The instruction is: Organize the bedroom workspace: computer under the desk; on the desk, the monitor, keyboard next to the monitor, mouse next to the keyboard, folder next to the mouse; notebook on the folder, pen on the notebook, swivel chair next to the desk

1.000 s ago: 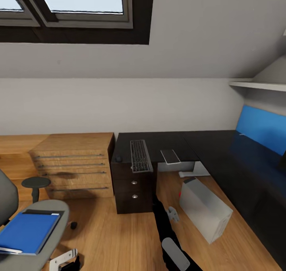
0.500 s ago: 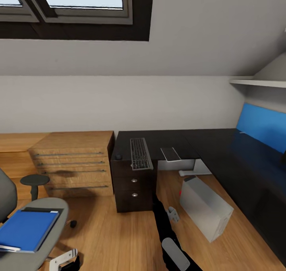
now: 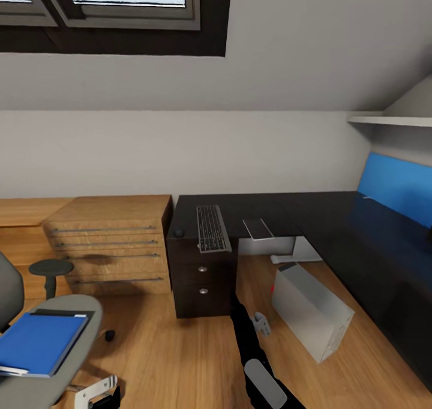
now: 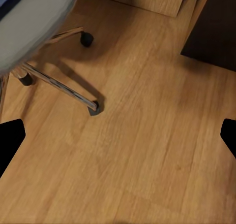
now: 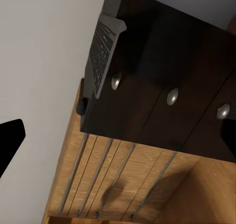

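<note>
Keyboard (image 3: 212,229) overhangs the desk (image 3: 252,208) front edge above the drawers; mouse (image 3: 178,232) at the left edge. Both grippers' fingers stand apart, the left's over open floor (image 3: 174,349), the right's facing the dark drawers.

1. We can read no text, label, brand, number or sign in any of these views.
2. The keyboard (image 3: 212,228) on the table (image 3: 336,229) has rows of keys, but their legends are too small and blurred for us to make out, in the head view and in the right wrist view alike.
3. The folder (image 3: 37,344) shows us a plain blue cover with no lettering.
4. The computer (image 3: 312,319) shows us plain grey panels.
</note>
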Robot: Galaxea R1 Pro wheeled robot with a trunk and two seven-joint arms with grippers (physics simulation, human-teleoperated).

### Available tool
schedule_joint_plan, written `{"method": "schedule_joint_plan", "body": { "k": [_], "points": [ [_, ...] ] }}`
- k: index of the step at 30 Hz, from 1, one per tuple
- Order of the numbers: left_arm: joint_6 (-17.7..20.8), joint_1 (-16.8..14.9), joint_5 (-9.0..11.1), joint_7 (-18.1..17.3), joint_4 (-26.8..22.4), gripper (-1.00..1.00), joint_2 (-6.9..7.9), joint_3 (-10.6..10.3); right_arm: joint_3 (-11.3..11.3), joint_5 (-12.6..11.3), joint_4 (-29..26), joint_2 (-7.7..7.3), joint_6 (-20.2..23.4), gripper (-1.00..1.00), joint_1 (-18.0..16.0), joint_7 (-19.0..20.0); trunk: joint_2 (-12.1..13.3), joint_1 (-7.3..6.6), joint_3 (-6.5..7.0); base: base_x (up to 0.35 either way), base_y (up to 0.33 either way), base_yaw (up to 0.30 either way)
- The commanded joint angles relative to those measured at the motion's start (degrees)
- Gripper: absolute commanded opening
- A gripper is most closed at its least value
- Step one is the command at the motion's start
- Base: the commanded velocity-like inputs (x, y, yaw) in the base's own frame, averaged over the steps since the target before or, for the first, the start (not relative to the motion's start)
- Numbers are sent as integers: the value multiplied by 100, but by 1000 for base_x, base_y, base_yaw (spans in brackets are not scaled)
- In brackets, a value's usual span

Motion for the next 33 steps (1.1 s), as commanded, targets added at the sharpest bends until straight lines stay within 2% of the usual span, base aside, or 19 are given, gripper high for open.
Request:
{"method": "schedule_joint_plan", "body": {
  "k": [1, 7, 19, 33],
  "points": [
    [17, 0, 35, 44, -13, 100, 7, -16, 20, -59, 9, 0, -29, 100, -5, 39, -44, 23, -23, 0, 0, 0],
    [17, 0, 35, 44, -7, 100, 7, -16, 20, -59, 9, 0, -29, 100, -4, 35, -285, 155, -131, 0, 0, 0],
    [27, 0, 27, 26, 201, 100, 24, -16, 20, -59, 11, 0, -25, 100, -7, 35, -285, 155, -131, 10, 0, 0],
    [20, 0, 33, 26, 207, 100, 33, -16, 38, -50, 22, 0, 2, 100, -8, 35, -285, 155, -131, 275, 0, 0]
  ]
}}
